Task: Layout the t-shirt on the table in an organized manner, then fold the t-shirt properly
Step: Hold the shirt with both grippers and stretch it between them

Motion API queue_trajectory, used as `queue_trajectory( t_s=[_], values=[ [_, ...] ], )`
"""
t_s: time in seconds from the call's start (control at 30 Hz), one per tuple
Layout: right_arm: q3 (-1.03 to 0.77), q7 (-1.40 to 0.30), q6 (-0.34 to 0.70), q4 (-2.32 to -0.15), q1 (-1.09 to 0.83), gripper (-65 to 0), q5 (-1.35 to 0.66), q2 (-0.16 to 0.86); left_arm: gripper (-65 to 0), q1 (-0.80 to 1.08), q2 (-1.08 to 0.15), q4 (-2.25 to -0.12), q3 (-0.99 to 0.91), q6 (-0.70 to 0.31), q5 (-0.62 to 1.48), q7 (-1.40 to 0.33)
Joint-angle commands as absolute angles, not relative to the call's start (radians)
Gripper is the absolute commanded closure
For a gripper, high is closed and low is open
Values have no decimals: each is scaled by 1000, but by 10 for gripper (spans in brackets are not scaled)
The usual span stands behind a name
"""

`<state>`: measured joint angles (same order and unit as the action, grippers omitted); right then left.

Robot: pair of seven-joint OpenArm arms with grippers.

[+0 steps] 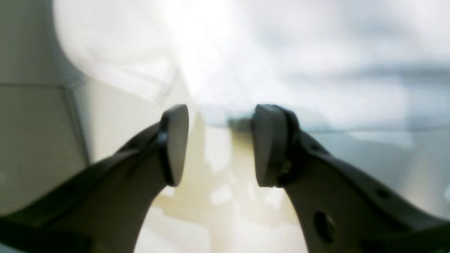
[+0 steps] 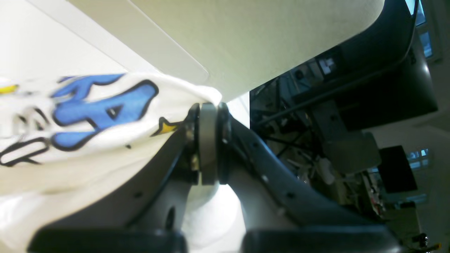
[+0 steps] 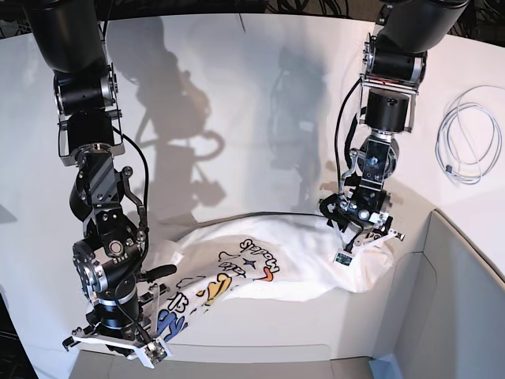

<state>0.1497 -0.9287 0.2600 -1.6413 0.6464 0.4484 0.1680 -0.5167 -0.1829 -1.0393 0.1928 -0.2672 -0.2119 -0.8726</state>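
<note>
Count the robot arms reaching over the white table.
2: one black arm at the base view's left gripping the printed white t-shirt, another at its right over the shirt's far end.

white t-shirt [image 3: 276, 264] (blue, yellow, orange print)

Both arms are black, built from stacked cylindrical joint housings with silver rings and small screws, seen down the left and right sides of the base view. Thin black cables loop along each forearm. The left gripper [image 1: 219, 146] has dark grey curved fingers with flat rounded pads [image 1: 174, 142] and round holes. The right gripper [image 2: 209, 144] shows matching grey fingers with small screw holes.
</note>
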Motion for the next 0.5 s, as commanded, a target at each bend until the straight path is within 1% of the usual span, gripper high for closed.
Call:
queue_trajectory(
  t_s=[0.0, 0.1, 0.17, 0.23, 0.3, 0.37, 0.43, 0.47],
  values=[
    [145, -906, 246, -1658, 682, 0, 460, 168, -313, -579, -200, -1059, 147, -255, -211, -849],
    [143, -906, 246, -1658, 682, 0, 460, 170, -313, -605, -194, -1135, 13, -255, -211, -858],
    [143, -906, 246, -1658, 671, 0, 460, 170, -313, -604, -194, -1285, -67, -255, -211, -931],
    [143, -905, 246, -1658, 665, 0, 460, 170, -313, -558, -173, -1425, -70, -255, -209, -1020],
    [143, -903, 246, -1658, 662, 0, 460, 171, -313, -466, -153, -1575, -1, -269, -209, -1099],
    [143, -903, 246, -1658, 661, 0, 460, 170, -313, -369, -142, -1701, 120, -335, -211, -1141],
    [143, -905, 246, -1658, 661, 0, 460, 165, -313, -278, -111, -1791, 232, -390, -220, -1162],
    [143, -905, 246, -1658, 661, 0, 460, 165, -313, -251, -88, -1802, 262, -392, -220, -1165]
  ],
)
